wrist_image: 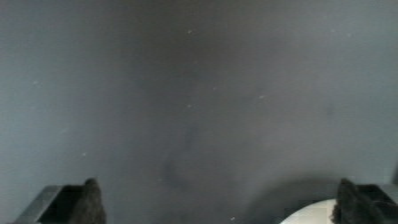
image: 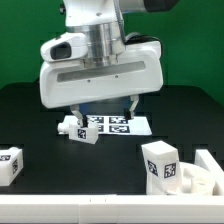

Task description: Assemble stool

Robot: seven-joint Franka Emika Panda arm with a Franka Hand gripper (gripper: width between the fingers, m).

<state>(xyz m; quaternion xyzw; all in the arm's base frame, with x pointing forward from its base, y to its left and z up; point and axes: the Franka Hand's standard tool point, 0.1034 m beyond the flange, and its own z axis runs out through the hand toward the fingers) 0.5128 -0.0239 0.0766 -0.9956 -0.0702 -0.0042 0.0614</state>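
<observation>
At the far edge of the exterior view's left, a white stool leg [image: 10, 165] lies on the black table [image: 40, 125], cut off by the frame, with a square marker tag on the face turned to the camera. Further in and further back, a second stool leg [image: 78, 130] lies tilted on the table with a tag on its side. It sits at the corner of the marker board [image: 120, 126] on the exterior view's left.

The gripper [image: 104, 110] hangs over this area below the broad white hand of the arm. Its two dark fingers [image: 75, 108] are spread wide apart and point down, with nothing between them. The finger on the exterior view's left ends just above the second leg, but whether it touches cannot be told.

The wrist view agrees: between the two fingertips [wrist_image: 71, 205] of the gripper [wrist_image: 222, 205] there is mostly bare dark table. A pale rounded shape [wrist_image: 317, 214] shows near one tip — too little of it shows to name it.

Toward the exterior view's right and nearer the camera, a third stool leg [image: 162, 165] stands as a chunky block with tags on two faces. Touching or just behind it, at the frame's edge, is another white stool part [image: 206, 178] — which part is unclear.
</observation>
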